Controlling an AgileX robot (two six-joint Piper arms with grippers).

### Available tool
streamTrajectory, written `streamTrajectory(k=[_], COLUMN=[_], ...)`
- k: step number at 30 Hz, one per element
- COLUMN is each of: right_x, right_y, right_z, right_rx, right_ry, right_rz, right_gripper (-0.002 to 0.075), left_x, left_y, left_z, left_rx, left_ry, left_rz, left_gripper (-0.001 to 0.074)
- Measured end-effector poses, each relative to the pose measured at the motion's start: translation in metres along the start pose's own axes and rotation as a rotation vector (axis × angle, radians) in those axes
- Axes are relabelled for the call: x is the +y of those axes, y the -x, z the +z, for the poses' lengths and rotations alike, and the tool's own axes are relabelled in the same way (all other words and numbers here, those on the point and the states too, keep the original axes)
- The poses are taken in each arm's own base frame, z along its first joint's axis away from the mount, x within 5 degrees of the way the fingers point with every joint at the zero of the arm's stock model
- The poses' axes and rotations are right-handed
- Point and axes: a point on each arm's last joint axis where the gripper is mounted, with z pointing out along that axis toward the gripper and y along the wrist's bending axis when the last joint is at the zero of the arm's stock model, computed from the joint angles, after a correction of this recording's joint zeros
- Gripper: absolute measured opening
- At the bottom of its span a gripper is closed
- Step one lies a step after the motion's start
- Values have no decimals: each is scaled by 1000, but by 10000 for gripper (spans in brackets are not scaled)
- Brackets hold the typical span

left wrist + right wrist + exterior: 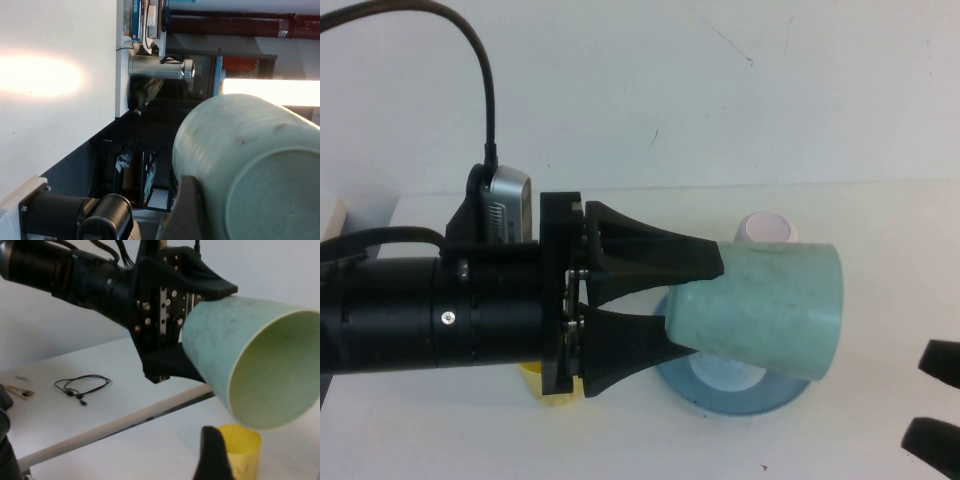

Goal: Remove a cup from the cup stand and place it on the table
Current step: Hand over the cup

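While claw-held, cup sideways, mouth rightward

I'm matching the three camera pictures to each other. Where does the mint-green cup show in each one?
High view: the cup lies sideways right of centre, above the cup stand, held at its base by the left gripper.
Left wrist view: the cup fills the lower right, base toward the camera.
Right wrist view: the cup is at right, mouth toward the camera.
Shared landmark: the left gripper's black fingers.

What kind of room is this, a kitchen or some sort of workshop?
Probably a robotics lab: a plain white table, a black left gripper holding a pale mint-green plastic cup, and a loose black cable on a second white surface.
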Motion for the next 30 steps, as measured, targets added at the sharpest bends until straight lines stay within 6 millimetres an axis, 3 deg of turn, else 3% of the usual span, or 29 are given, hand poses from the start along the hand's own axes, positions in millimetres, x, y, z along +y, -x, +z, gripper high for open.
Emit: streamTrajectory(k=[7, 11, 30], right_x=[-35, -45, -37], right_y=[8, 8, 25], right_z=[21, 32, 91], right_rx=[37, 58, 84], right_ry=[81, 122, 412], right_rz=[33, 48, -16], right_gripper=[454, 454, 454], left_x=[0, 0, 1], left_y=[0, 0, 3], left_z=[0, 0, 0], left_rx=[2, 2, -33], left_ry=[-1, -1, 11], left_rz=[12, 23, 31], left_gripper=[539, 539, 539])
